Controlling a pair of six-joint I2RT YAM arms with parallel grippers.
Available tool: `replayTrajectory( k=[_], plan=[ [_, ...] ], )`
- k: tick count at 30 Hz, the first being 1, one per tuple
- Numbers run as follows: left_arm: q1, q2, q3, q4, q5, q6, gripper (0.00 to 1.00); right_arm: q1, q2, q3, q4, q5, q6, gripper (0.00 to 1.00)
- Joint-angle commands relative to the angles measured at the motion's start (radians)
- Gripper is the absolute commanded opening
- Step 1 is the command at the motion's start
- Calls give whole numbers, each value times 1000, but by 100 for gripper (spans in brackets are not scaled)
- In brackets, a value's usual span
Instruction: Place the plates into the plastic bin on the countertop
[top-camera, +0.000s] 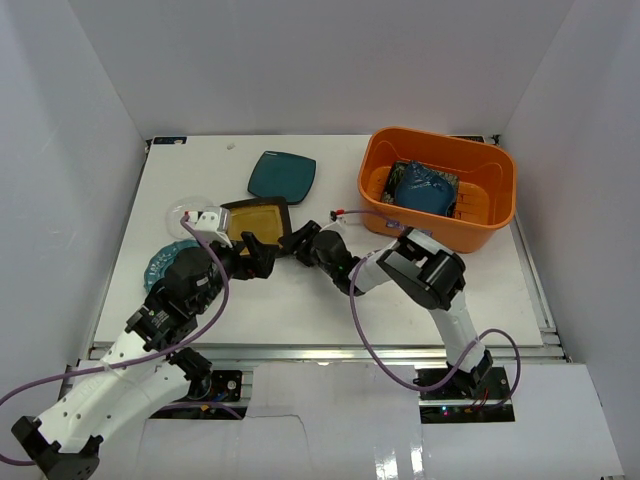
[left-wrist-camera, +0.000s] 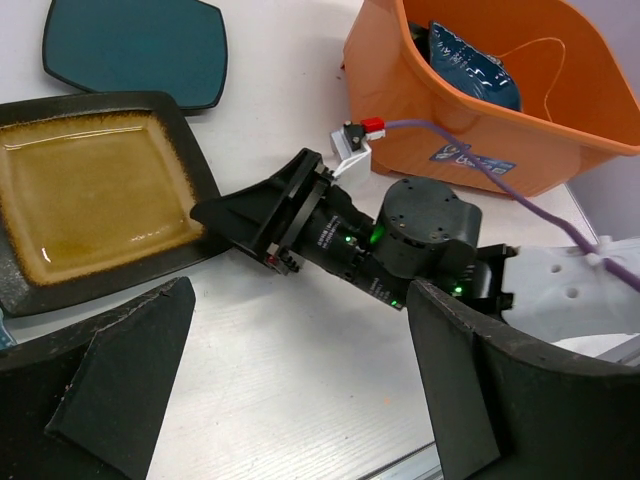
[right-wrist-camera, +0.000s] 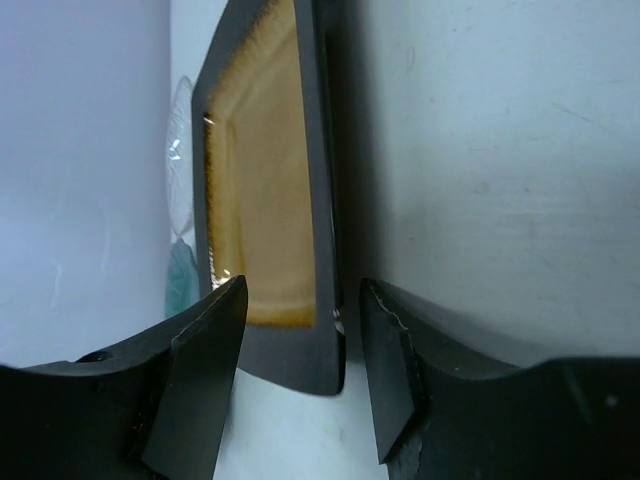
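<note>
Right wrist view: right gripper spread, straddling the rim of the black-rimmed yellow plate, with a gap at one finger. The top view shows the orange bin well to the right across bare tabletop, the teal plate just behind, and the left gripper wide open beside the plate.

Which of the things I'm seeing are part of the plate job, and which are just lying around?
Job: black-rimmed yellow plate, teal plate, blue round plate, clear dish (likely), all on the white countertop; orange bin, blue packet already inside it.
Lying about: purple cables, red-and-white connector.
</note>
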Motion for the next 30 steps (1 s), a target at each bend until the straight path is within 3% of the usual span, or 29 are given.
replayTrajectory(
  k=[1, 5, 10, 14, 19, 24, 26, 30],
  plan=[
    [4, -17, -6, 11, 6, 3, 98, 8, 85, 57, 99, 50, 80, 55],
    [4, -17, -6, 10, 8, 6, 98, 10, 165, 117, 129, 33, 126, 48],
    [4, -17, -6, 10, 5, 8, 98, 31, 137, 42, 201, 95, 154, 16],
    [4, -20, -6, 11, 6, 11, 98, 54, 26, -86, 252, 150, 133, 8],
    [4, -31, -5, 11, -26, 22, 98, 88, -152, -282, 303, 171, 49, 8],
    [7, -77, 6, 7, -60, 23, 98, 89, -477, -337, 144, 96, -140, 8],
    [7, -94, 31, 3, -73, 25, 98, 91, -620, -270, -65, 84, -267, 8],
    [7, -125, 97, 0, -109, 52, 98, 79, -815, -147, -291, 147, -465, 8]
  ],
)
